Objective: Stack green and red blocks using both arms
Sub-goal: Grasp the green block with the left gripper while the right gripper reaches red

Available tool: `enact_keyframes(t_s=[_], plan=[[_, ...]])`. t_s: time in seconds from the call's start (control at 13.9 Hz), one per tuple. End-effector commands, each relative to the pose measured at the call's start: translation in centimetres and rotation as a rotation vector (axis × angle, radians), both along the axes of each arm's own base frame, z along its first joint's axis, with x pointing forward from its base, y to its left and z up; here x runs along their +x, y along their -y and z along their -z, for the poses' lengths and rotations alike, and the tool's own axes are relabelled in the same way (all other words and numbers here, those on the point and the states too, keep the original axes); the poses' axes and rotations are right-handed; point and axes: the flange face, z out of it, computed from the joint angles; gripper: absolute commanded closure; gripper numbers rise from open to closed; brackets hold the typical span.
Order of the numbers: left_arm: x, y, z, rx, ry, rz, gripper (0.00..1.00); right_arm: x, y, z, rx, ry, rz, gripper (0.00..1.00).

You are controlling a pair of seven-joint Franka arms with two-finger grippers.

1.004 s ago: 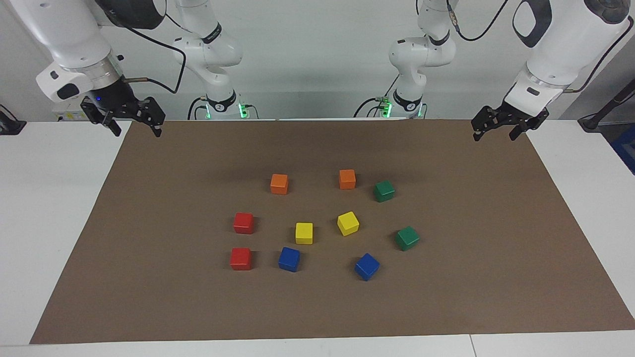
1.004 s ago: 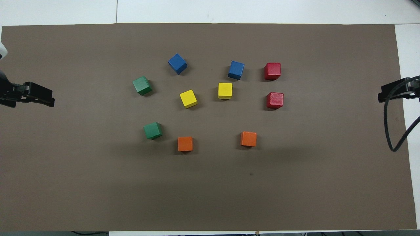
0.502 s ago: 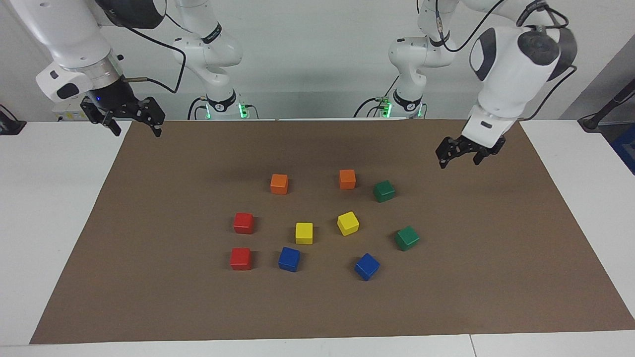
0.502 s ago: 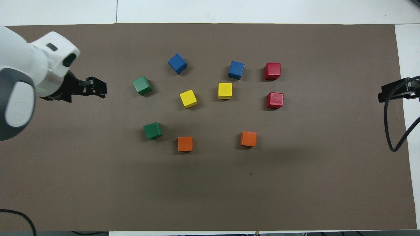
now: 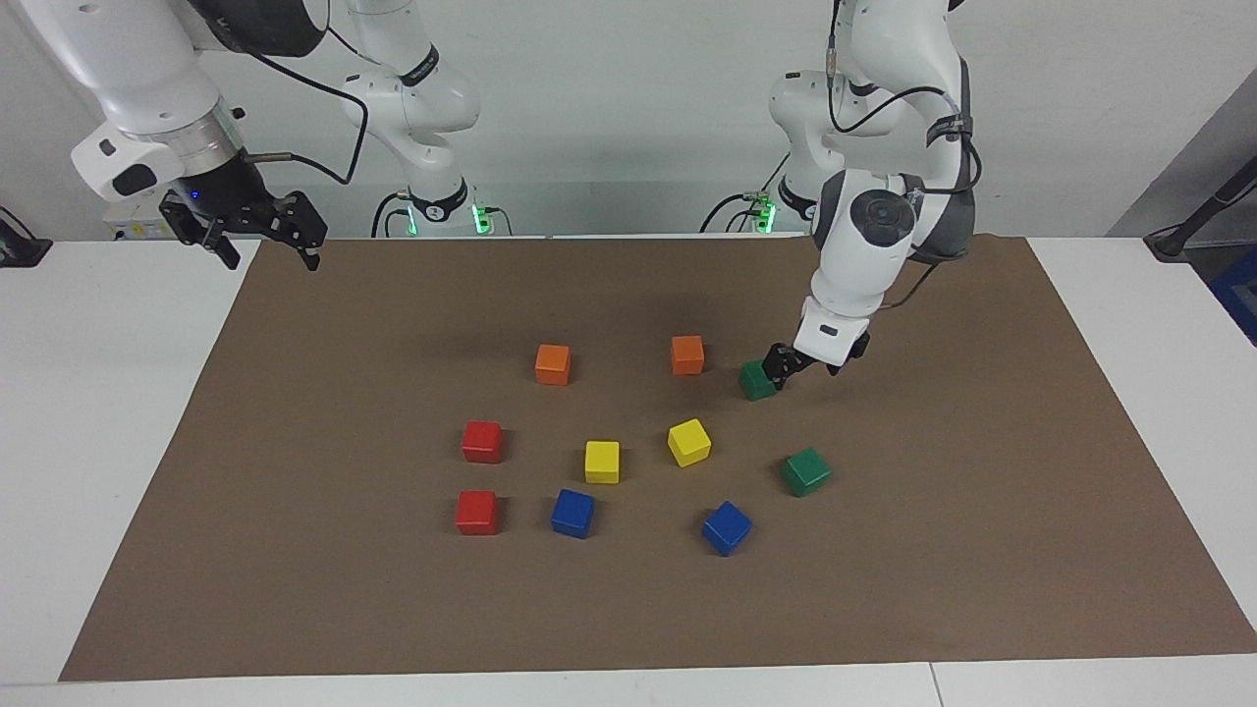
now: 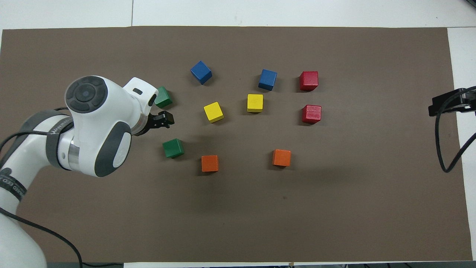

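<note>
At centre right of the facing view, the left gripper (image 5: 805, 365) is seen low, just beside one green block (image 5: 756, 381), jaws spread, nothing held. The second green block (image 5: 806, 471) is found lower right. Two red blocks (image 5: 482, 442) (centre left) are counted. In the overhead view the gap between gripper and block is shown. The right gripper (image 5: 257, 231), parted, waits at upper left.

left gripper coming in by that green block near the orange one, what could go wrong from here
1. The left gripper, open, is not squarely over the green block; a finger might nudge it toward the orange block beside it.
2. A skewed grasp could make stacking on the other green block topple.
3. The right gripper waits over the mat's edge, no help yet.
</note>
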Motion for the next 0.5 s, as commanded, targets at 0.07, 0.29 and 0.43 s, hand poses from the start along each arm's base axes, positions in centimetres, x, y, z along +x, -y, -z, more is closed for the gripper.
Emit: enact_keyframes(t_s=[0.07, 0.29, 0.43], plan=[[-1.3, 0.2, 2.9, -0.014, 0.025, -0.026, 0.0, -1.0, -0.9, -0.5, 0.107, 0.001, -0.02, 0.0], [-2.2, 0.8, 4.0, -0.009, 0.014, -0.046, 0.0, -1.6, -1.8, -0.1, 0.135, -0.034, -0.022, 0.0], [-3.1, 2.9, 5.6, -0.005, 0.003, -0.081, 0.0, -1.7, -3.8, 2.9, 0.1, 0.007, -0.042, 0.0]])
